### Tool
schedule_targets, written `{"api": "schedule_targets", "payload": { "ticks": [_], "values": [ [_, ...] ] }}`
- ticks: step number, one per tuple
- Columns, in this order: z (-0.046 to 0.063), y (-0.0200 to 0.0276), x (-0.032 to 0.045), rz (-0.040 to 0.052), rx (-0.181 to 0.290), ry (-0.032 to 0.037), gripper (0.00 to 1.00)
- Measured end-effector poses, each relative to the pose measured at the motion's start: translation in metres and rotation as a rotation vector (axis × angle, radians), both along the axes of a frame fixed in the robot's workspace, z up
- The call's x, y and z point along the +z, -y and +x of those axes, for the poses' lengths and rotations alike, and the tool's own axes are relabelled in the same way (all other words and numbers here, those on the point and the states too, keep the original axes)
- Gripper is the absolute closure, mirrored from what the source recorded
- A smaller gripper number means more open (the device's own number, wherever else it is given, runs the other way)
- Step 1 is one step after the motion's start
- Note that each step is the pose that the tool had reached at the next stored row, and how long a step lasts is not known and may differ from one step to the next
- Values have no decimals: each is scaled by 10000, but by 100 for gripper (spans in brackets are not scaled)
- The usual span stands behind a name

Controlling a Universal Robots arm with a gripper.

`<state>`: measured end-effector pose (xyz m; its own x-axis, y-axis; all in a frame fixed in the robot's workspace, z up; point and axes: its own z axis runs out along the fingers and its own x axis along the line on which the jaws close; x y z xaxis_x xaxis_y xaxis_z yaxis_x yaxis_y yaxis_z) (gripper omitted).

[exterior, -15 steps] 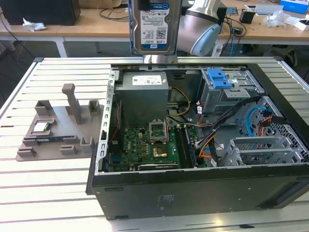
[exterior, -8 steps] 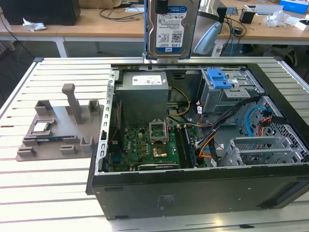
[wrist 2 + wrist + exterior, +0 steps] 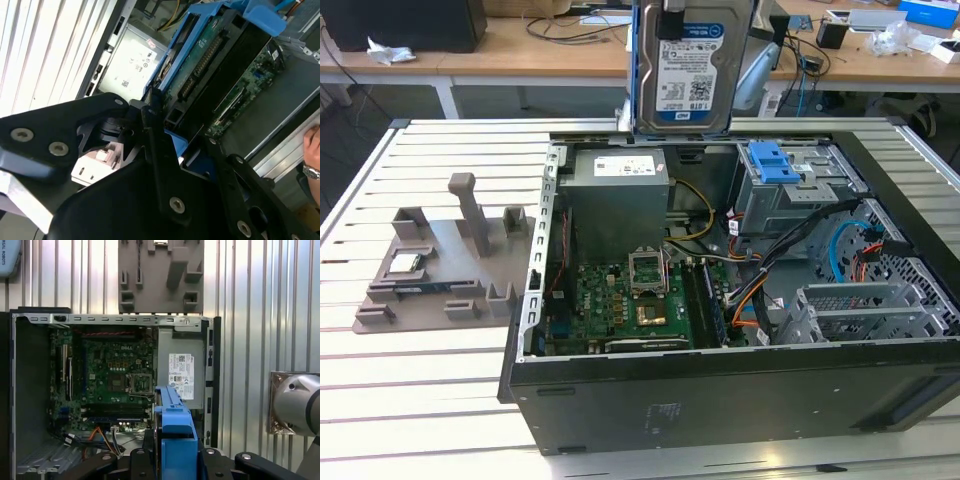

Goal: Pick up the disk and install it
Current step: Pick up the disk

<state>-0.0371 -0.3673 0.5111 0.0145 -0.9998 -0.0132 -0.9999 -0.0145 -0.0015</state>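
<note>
End effector is clamped on the disk, gripping it at the top edge. The disk hangs upright in the air with its label face toward the exterior camera and blue rails down both side edges.

It sits above the far side of the open PC case, roughly over the power supply, and touches nothing below. The drive cage with the blue latch is lower and off to the exterior view's right, apart from the disk.

In the first wrist view the disk is edge-on, its blue rail sitting between the black fingers, with the motherboard below. The second wrist view shows the disk's green circuit-board side.

The case lies on its side on the slatted worktop. A grey fixture sits at the exterior view's left of the case, with a small chip seated in it.

A person's hand is at the edge of the second wrist view, well apart from the disk.
</note>
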Motion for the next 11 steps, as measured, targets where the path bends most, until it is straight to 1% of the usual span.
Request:
{"api": "schedule_targets", "payload": {
  "ticks": [8, 9, 10, 11],
  "values": [
    [111, 249, -8, 0, 1, -1, 63],
    [129, 287, -9, 1, 0, -1, 63],
    [154, 341, -11, 0, 2, -1, 63],
    [165, 367, -12, 1, 2, -1, 63]
  ]
}}
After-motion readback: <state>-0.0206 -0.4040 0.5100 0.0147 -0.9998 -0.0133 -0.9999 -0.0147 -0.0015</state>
